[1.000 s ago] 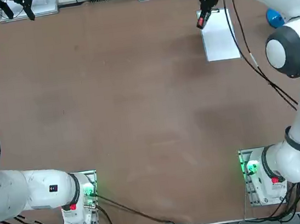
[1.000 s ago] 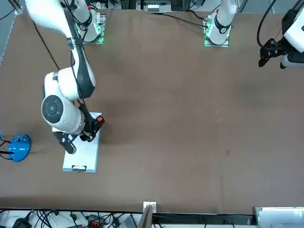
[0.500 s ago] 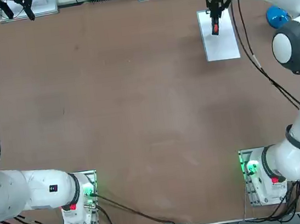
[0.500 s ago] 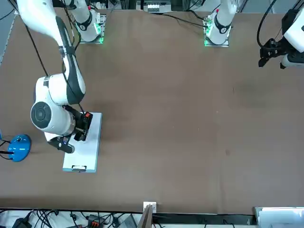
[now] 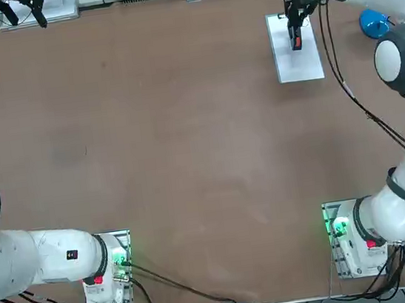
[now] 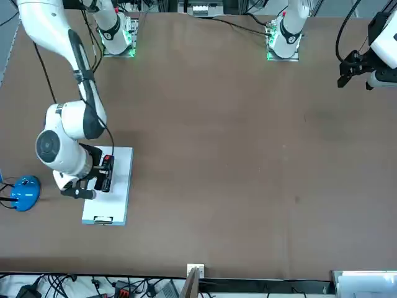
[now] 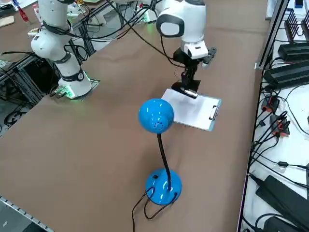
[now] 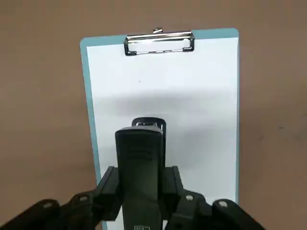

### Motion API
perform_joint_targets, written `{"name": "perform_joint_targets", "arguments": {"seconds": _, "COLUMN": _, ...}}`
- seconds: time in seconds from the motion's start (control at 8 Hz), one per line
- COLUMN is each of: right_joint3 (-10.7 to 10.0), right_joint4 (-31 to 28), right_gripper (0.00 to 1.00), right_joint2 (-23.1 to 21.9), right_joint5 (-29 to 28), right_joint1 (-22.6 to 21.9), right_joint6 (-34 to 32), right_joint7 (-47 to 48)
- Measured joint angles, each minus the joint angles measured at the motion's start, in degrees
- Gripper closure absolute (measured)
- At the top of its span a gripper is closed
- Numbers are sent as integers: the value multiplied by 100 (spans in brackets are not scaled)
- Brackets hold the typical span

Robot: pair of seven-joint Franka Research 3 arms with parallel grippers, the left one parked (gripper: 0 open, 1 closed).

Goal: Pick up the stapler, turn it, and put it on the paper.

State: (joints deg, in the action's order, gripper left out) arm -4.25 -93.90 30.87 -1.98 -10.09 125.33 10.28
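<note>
**A:** Looks mostly done? The right gripper (image 8: pixel 144 191) is clamped on the stapler (image 8: pixel 140 163), holding it lengthwise right over the paper (image 8: pixel 192 96), with the metal clip (image 8: pixel 159 42) out past the stapler's nose.

**B:** Yeah, pickup's done, letting go isn't. It's not touching the sheet yet, since the gripper's still holding the stapler up above it.

The stapler (image 5: pixel 296 37) sits over the paper (image 5: pixel 299 60), not touching it yet, lamp (image 5: pixel 371 23) to its right.
</note>
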Motion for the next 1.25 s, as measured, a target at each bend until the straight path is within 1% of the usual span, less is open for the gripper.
{"name": "perform_joint_targets", "arguments": {"seconds": 0.38, "right_joint3": 1, "right_joint4": -663, "right_gripper": 59, "right_joint2": -45, "right_joint5": -91, "right_joint1": 101, "right_joint6": 1061, "right_joint7": -553}}
{"name": "perform_joint_targets", "arguments": {"seconds": 0.62, "right_joint3": 0, "right_joint4": -833, "right_gripper": 59, "right_joint2": -48, "right_joint5": -92, "right_joint1": 177, "right_joint6": 1299, "right_joint7": -737}}
{"name": "perform_joint_targets", "arguments": {"seconds": 0.88, "right_joint3": 1, "right_joint4": -1054, "right_gripper": 59, "right_joint2": -51, "right_joint5": -98, "right_joint1": 186, "right_joint6": 1756, "right_joint7": -921}}
{"name": "perform_joint_targets", "arguments": {"seconds": 1.0, "right_joint3": 1, "right_joint4": -1153, "right_gripper": 59, "right_joint2": -51, "right_joint5": -98, "right_joint1": 194, "right_joint6": 1882, "right_joint7": -959}}
{"name": "perform_joint_targets", "arguments": {"seconds": 1.25, "right_joint3": 1, "right_joint4": -1212, "right_gripper": 59, "right_joint2": -52, "right_joint5": -99, "right_joint1": 215, "right_joint6": 1939, "right_joint7": -1007}}
